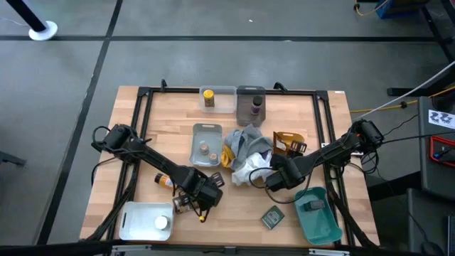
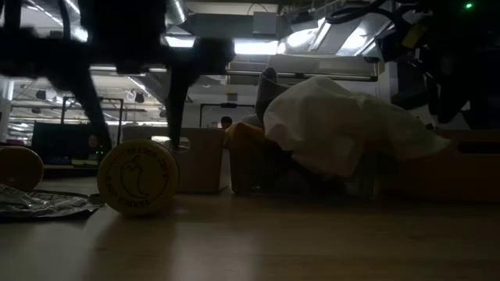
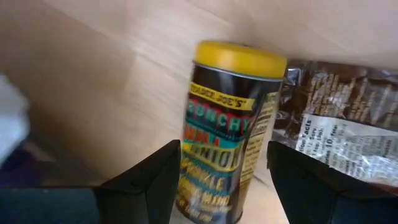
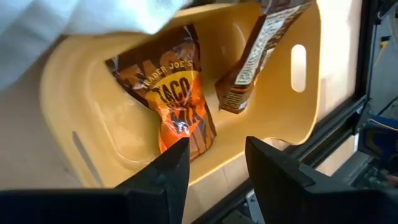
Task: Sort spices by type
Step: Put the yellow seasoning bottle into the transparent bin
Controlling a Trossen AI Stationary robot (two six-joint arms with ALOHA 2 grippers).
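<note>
Currently my left gripper [image 3: 224,180] straddles yellow-lidded printed spice tin [image 3: 227,130] lying on wooden table [image 3: 93,87], fingers apart, beside brown foil packet [image 3: 348,130]. My right gripper [image 4: 216,163] open, empty, facing yellow plastic tray [image 4: 81,124] holding brown-orange taco packet [image 4: 174,93].

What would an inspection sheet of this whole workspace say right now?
Surface: pale wooden table inside a black frame.
Job's things: yellow-lidded printed spice jar lying beside a brown foil packet; two brown taco packets in the yellow plastic tray.
Clutter: grey and white cloths heaped mid-table.
Grippers: left tool open, straddling the jar; right tool open, empty, facing the yellow tray.
Cables: yellow and white leads at the table's right.
Surroundings: grey floor.
</note>
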